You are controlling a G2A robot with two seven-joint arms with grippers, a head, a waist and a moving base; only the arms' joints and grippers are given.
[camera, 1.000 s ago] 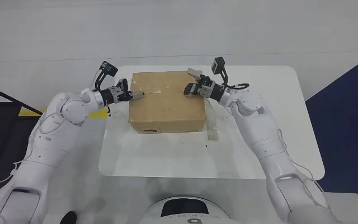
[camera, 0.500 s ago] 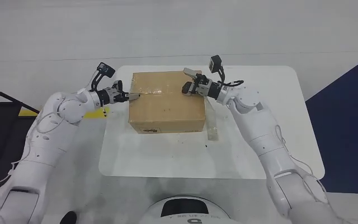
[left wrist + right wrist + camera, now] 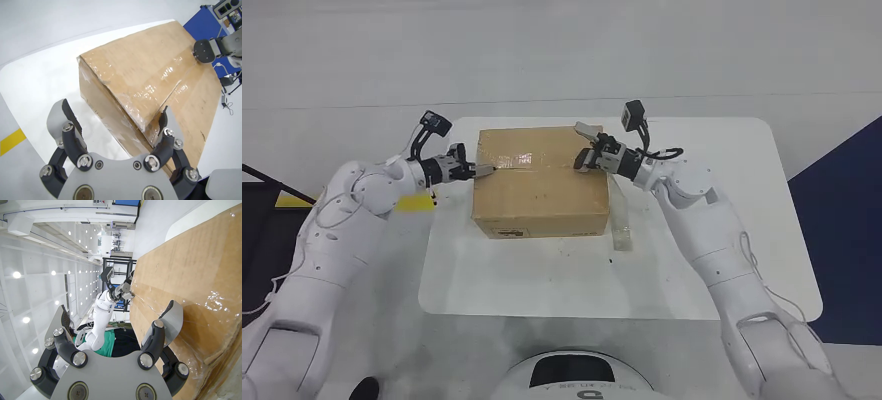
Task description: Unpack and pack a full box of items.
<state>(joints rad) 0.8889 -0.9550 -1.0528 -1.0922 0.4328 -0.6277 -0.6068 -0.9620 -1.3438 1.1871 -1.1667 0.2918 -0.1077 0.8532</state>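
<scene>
Top view: taped box [image 3: 538, 190] sat on the table [image 3: 722, 260], toward its far edge. Left gripper [image 3: 474, 164] and right gripper [image 3: 580, 146] were spread at the seam's left and right ends. Risk: tips could skid on glossy tape, shoving the box or tearing a flap.

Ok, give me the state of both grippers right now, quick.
Left gripper: open, holding nothing, at one end of the taped seam on the box.
Right gripper: open, holding nothing, at the seam's other end.
</scene>
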